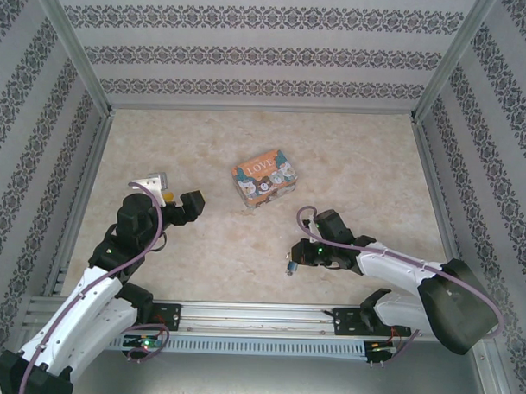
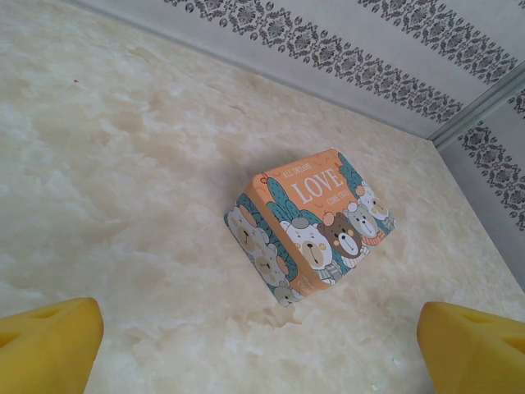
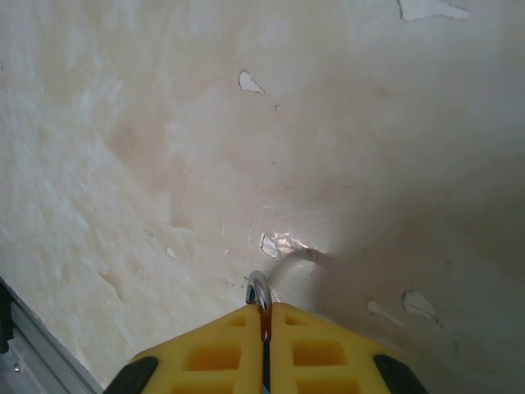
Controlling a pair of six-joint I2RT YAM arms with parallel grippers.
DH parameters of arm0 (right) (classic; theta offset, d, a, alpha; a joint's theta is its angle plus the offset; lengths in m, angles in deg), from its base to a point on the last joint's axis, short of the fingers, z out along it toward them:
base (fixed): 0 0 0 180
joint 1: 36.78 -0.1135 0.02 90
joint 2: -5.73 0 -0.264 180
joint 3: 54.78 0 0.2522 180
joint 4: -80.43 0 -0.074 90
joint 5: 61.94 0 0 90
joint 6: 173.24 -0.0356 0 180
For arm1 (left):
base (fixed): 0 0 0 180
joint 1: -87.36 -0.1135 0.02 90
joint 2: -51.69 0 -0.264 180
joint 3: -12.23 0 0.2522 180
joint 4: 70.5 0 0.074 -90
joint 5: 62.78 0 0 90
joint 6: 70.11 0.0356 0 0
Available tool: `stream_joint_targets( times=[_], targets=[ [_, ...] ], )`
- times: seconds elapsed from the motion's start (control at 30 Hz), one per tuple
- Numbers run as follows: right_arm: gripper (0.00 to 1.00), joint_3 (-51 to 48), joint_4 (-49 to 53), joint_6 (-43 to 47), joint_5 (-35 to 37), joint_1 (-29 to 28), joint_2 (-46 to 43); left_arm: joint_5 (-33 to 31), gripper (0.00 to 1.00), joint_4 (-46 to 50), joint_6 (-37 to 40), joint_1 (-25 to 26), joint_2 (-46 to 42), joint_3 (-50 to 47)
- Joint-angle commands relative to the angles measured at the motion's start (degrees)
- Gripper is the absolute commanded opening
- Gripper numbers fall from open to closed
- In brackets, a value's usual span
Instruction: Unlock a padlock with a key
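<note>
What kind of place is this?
Probably a robot test booth: wallpapered panels on metal posts box in a table, with a left arm and right arm bolted at its edge.

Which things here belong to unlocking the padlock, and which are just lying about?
For the job:
padlock, pinched in the right hand
left hand, open

Lying about:
LOVE box with cartoon bears

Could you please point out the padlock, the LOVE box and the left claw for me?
padlock point(image 3: 259, 289): right wrist view, silver shackle.
LOVE box point(image 2: 324, 212): left wrist view, printed lid.
left claw point(image 2: 261, 348): left wrist view, midway between fingertips.
</note>
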Motion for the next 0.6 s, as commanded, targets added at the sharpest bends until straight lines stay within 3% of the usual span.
stream_joint_targets(
  times=[0.0,0.27,0.57],
  targets=[
    [0.12,1.4,-0.1,0.4,1.5,0.5,-0.7,0.5,0.98,-0.6,1.0,-0.8,-0.7,0.3],
    [0.29,2.8,2.2,1.5,2.2,2.0,-3.2,0.4,0.99,-0.5,1.3,-0.8,-0.8,0.5],
    [0.35,6.0,7.7,5.3,3.9,6.7,-11.0,-2.3,0.99,0.4,2.6,-0.8,-2.1,0.5]
  ],
)
